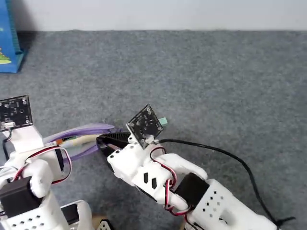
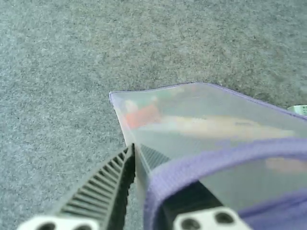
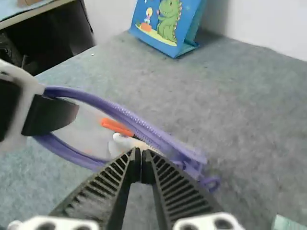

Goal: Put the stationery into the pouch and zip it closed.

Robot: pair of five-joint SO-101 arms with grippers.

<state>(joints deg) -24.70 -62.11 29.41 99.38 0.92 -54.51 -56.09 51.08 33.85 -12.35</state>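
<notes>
We see the purple-zipped pouch point(image 1: 81, 136) at the near left of the grey table point(image 1: 216, 81), mouth gaping, stationery point(image 2: 141, 115) inside. The left gripper point(image 2: 136, 153) clamps its wall; the right gripper point(image 3: 140, 155), jaws shut, is at the cream item in its mouth.

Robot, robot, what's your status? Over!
Left gripper clamped on pouch edge. Right gripper shut at pouch mouth. Pouch open, stationery inside. Small green item lies outside.

A clear plastic pouch edged in purple zip tape point(image 3: 144, 129), an orange stationery piece point(image 3: 115, 126) inside (beside something cream). Mottled grey felt tabletop point(image 1: 216, 72). Blue card bag printed with a green dinosaur point(image 3: 165, 24). Small mint-green block point(image 1: 163, 121).
</notes>
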